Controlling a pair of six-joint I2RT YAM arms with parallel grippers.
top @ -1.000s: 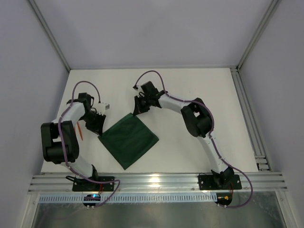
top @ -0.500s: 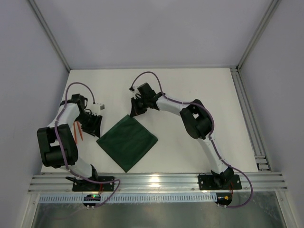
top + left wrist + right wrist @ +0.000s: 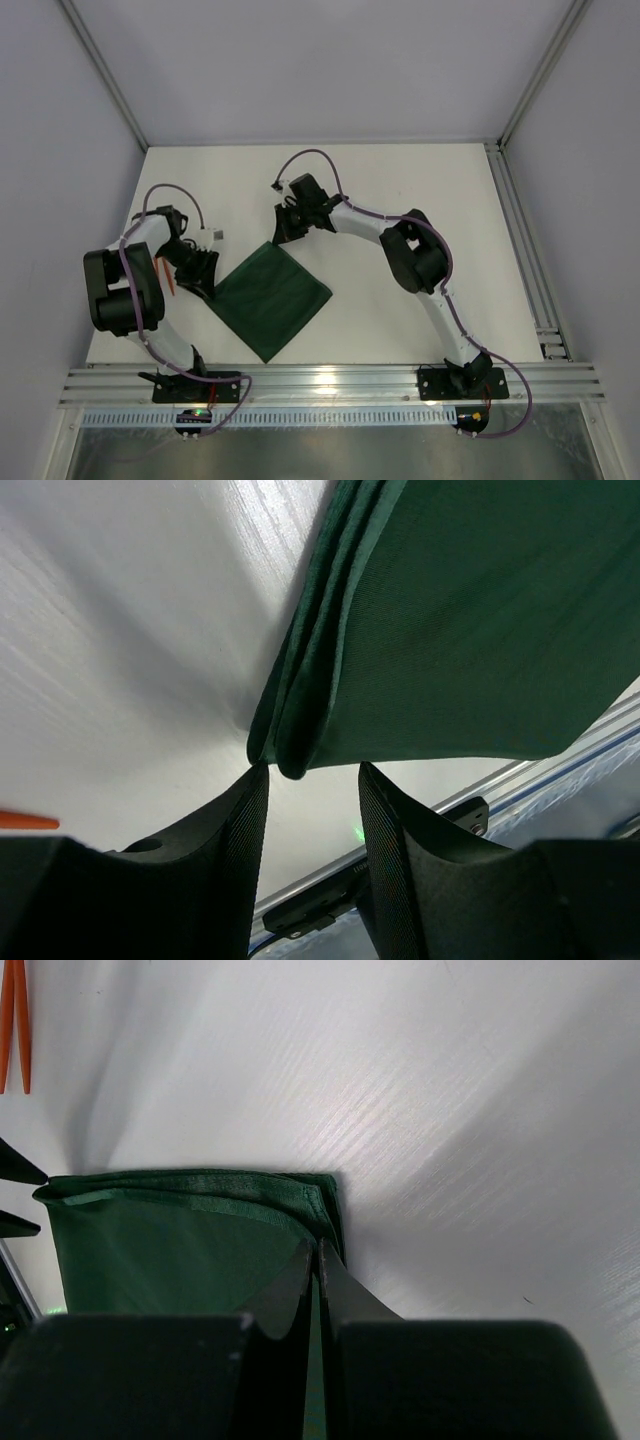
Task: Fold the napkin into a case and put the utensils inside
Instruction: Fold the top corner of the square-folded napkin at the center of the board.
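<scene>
Napkin (image 3: 268,297) lies folded on the table (image 3: 400,200). The left gripper (image 3: 312,780) has its fingers apart around the napkin's left corner. The right gripper (image 3: 318,1250) pinches its far corner. 2 orange utensils (image 3: 166,272) lie left of it.

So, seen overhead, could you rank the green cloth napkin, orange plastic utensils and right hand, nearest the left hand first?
1. Green cloth napkin: corner between left hand's fingers.
2. Orange plastic utensils: just left.
3. Right hand: napkin's far corner.
</scene>
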